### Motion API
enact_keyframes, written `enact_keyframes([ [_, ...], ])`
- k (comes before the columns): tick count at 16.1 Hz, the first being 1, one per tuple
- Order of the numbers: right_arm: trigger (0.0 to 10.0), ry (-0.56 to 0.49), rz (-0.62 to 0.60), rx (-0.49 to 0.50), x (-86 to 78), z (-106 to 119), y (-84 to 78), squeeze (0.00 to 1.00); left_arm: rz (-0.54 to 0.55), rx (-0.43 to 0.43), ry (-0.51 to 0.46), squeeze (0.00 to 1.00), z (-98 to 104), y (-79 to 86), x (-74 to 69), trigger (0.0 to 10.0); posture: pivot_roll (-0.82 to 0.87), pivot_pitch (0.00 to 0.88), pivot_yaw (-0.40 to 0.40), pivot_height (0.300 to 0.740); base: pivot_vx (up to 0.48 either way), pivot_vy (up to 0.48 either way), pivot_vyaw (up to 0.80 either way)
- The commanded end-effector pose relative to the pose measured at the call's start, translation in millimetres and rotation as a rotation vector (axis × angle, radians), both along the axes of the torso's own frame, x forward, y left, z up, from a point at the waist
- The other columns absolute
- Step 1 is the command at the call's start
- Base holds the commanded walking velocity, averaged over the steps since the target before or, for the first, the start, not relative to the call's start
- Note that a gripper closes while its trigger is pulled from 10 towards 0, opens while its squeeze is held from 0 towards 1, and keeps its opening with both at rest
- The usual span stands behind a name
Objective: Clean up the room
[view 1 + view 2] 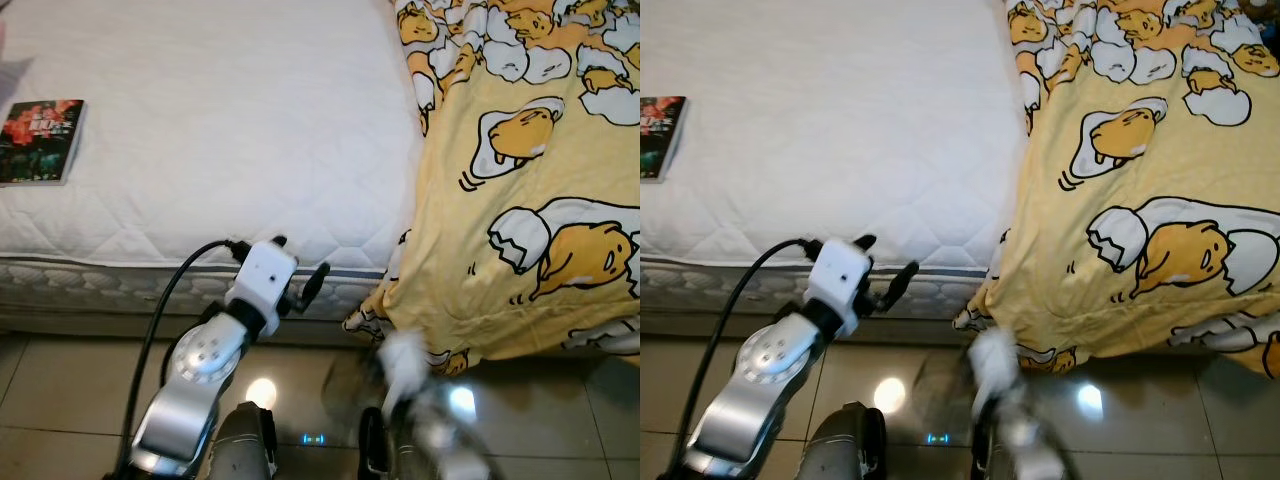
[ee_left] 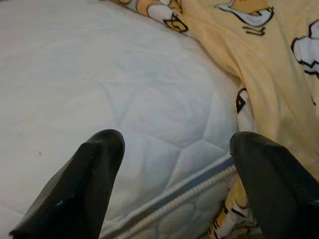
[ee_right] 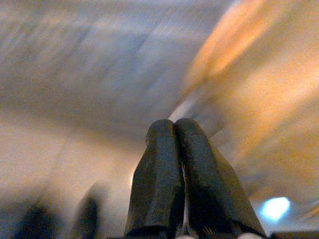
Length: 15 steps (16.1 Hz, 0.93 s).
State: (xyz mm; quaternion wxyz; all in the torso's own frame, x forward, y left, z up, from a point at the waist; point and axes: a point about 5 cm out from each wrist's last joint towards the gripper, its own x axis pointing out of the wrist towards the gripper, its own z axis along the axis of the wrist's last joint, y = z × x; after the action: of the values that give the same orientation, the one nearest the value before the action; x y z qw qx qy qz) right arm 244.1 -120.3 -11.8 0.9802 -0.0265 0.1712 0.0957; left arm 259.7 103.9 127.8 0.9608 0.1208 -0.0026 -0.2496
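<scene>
While my left end effector [image 1: 300, 265] hangs at the edge of the bed, its two black fingers [image 2: 79, 189] are spread wide and hold nothing; between them I see the quilted white mattress [image 1: 230, 120] and its grey piped seam. My right end effector [image 3: 182, 184] is clenched, both fingers pressed together with nothing between them, and its picture is blurred. From my head I see that arm only as a blurred shape low above the tiled floor [image 1: 60, 400], just below the hanging corner of the blanket.

I count one bed, one book and one blanket. One book [image 1: 40, 140] with a dark red cover lies flat on the mattress at my far left, well apart from both end effectors; its writing is too small to read. One yellow blanket [image 1: 540, 200], printed with egg cartoon figures, covers the right side of the bed and falls over its edge toward the floor.
</scene>
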Motion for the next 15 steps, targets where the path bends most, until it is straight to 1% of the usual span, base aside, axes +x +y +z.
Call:
enact_keyframes([
  [1,10.0,-0.114,-0.150,-0.046,7.8,17,-21.9,0.00,0.017,0.001,0.006,0.00,-5,0.2,2.1,10.0,0.16,0.141,-0.016,0.699,0.000,0.000,0.00],
  [2,10.0,-0.157,-0.181,-0.056,12.6,26,-26.7,0.00,0.022,-0.005,0.004,0.00,-5,-0.7,3.6,10.0,0.16,0.134,-0.018,0.699,0.000,0.000,0.00],
  [4,10.0,-0.314,-0.258,-0.089,26.5,59,-38.0,0.00,0.048,-0.034,-0.001,0.00,-6,-4.2,9.8,10.0,0.14,0.105,-0.030,0.699,0.000,0.000,0.00],
  [5,10.0,-0.373,-0.290,-0.084,31.0,72,-41.2,0.00,0.077,-0.058,0.008,0.00,-7,-4.2,13.6,10.0,0.13,0.092,-0.035,0.699,0.000,0.000,0.00],
  [7,10.0,-0.485,-0.316,-0.112,34.1,95,-44.3,0.00,0.149,-0.102,0.028,0.00,-10,-0.8,21.7,10.0,0.12,0.059,-0.047,0.699,0.000,0.000,0.00],
  [8,10.0,-0.535,-0.340,-0.112,32.0,107,-47.5,0.00,0.213,-0.117,0.036,0.00,-12,4.6,25.7,10.0,0.11,0.044,-0.050,0.699,0.000,0.000,0.00],
  [9,10.0,-0.554,-0.371,-0.103,25.1,113,-54.0,0.00,0.316,-0.128,0.035,0.00,-14,18.8,29.6,10.0,0.10,0.017,-0.055,0.699,0.000,0.000,0.00],
  [10,10.0,-0.550,-0.393,-0.091,19.1,114,-59.7,0.00,0.398,-0.124,0.031,0.00,-15,30.9,31.9,10.0,0.10,0.001,-0.057,0.699,0.000,0.000,0.00],
  [11,10.0,-0.547,-0.399,-0.088,17.0,114,-61.6,0.00,0.424,-0.121,0.031,0.00,-16,34.7,32.8,10.0,0.10,0.001,-0.057,0.699,0.000,0.000,0.00],
  [12,10.0,-0.515,-0.406,-0.075,12.9,108,-64.7,0.00,0.450,-0.102,0.028,0.00,-18,38.5,36.1,10.0,0.09,0.000,-0.057,0.699,0.000,0.000,0.00],
  [13,10.0,-0.486,-0.405,-0.060,12.3,104,-64.6,0.00,0.434,-0.074,0.013,0.00,-17,35.4,39.1,10.0,0.08,0.000,-0.054,0.699,0.000,0.000,0.00],
  [14,10.0,-0.471,-0.386,-0.044,14.6,102,-60.9,0.00,0.409,-0.064,-0.004,0.00,-15,29.0,41.9,10.0,0.08,0.000,-0.051,0.699,0.000,0.000,0.00],
  [15,10.0,-0.469,-0.378,-0.040,15.2,103,-59.1,0.00,0.402,-0.063,-0.013,0.00,-14,26.0,43.5,10.0,0.07,0.000,-0.051,0.699,0.000,-0.469,0.00],
])
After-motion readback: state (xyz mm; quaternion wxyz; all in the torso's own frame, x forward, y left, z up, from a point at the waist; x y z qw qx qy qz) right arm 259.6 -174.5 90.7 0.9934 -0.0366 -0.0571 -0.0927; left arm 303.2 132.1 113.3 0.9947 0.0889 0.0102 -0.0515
